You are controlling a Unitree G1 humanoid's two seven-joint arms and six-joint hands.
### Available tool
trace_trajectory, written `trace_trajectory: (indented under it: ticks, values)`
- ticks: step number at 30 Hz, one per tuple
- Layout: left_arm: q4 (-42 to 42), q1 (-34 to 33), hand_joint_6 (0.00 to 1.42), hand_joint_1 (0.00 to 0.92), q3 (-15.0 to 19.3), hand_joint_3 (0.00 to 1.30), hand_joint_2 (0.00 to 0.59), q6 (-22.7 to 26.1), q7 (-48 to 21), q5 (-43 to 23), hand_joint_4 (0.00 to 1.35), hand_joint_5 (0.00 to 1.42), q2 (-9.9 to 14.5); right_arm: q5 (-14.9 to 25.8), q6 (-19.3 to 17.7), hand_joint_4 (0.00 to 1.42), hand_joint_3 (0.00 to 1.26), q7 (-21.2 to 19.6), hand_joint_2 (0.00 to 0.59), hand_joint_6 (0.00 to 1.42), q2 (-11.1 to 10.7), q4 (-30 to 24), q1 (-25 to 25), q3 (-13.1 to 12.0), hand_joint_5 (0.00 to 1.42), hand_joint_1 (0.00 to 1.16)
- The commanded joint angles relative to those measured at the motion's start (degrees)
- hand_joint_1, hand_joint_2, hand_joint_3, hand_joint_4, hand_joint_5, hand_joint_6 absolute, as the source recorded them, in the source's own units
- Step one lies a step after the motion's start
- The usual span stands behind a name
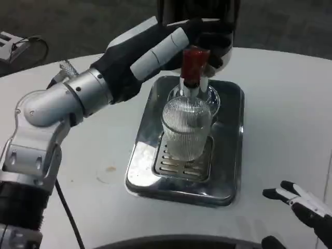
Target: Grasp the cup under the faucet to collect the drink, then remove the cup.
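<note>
A clear ribbed cup (187,129) stands upright on the grate of a steel drip tray (230,166), right under the faucet. The faucet's red lever (194,65) sticks out of the black drink dispenser (228,15) above the cup. My left hand (155,52) reaches across from the left, its fingers stretched along the dispenser's front just above and behind the red lever; its fingertips touch or nearly touch the lever top. It holds nothing. Low at the right edge, my right hand (306,210) hovers with fingers apart, well clear of the cup.
The white round table (290,104) carries the tray in its middle. A cable (33,44) and a small pale box (8,41) lie beyond the table at the far left. A dark curved edge (171,241) shows along the bottom.
</note>
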Motion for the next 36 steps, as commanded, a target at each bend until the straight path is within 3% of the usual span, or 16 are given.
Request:
trace_trajectory:
  ticks: [1,12,17,19,21,22,26,31,36]
  values:
    - [-1.35,1.66,0.36,0.0,-0.4,0.24,0.083,1.51,-1.92,-0.26,0.21,0.33,0.81,0.42,-0.02,0.0,0.15,-0.3,0.446,0.08,0.02,-0.91,0.09,0.13,0.0,0.37]
    - [-3.8,5.28,0.29,0.0,-1.3,0.24,0.083,1.56,-4.12,0.48,0.18,0.3,2.86,3.22,2.22,0.0,0.13,-0.44,0.446,0.06,1.38,-0.91,0.03,0.59,0.0,0.37]
    - [-5.48,7.0,0.23,0.0,-1.63,0.22,0.081,0.72,-3.42,1.2,0.15,0.27,3.71,10.4,4.16,0.0,0.05,-1.54,0.445,0.08,2.81,-0.13,-0.25,-0.41,0.0,0.35]
    - [-5.97,7.34,0.22,0.0,-1.86,0.21,0.081,0.25,-3.33,1.62,0.13,0.25,4.1,13.13,4.28,0.0,0.03,-2.61,0.424,0.08,3.49,0.33,-0.87,-0.24,0.0,0.33]
    - [-6.63,7.76,0.21,0.0,-2.39,0.19,0.081,-0.66,-3.29,2.58,0.12,0.24,4.85,15.85,6.98,0.0,0.0,-2.94,0.394,0.08,3.71,0.85,-2.31,0.48,0.0,0.33]
    - [-6.84,7.91,0.21,0.0,-2.69,0.18,0.081,-1.19,-3.27,3.15,0.11,0.23,5.19,15.51,7.17,0.0,0.0,-3.48,0.348,0.08,3.35,0.83,-2.88,1.15,0.0,0.37]
    - [-6.9,8.19,0.19,0.0,-3.7,0.17,0.081,-2.89,-3.08,4.33,0.1,0.21,5.76,15.03,7.76,0.0,0.0,-5.15,0.293,0.06,2.79,1.04,-4.82,3.17,0.0,0.51]
    - [-5.79,8.7,0.19,0.0,-4.64,0.17,0.081,-5.71,-2.07,6.15,0.09,0.21,5.22,14.62,8.83,0.0,0.0,-6.5,0.276,0.06,2.31,1.24,-5.91,4.58,0.0,0.59]
    - [-5.24,8.92,0.19,0.0,-5.43,0.16,0.077,-7.53,-1.66,6.99,0.09,0.21,5.24,15.33,11.44,0.0,0.0,-7.69,0.275,0.07,2.98,2.13,-7.59,6.54,0.0,0.6]
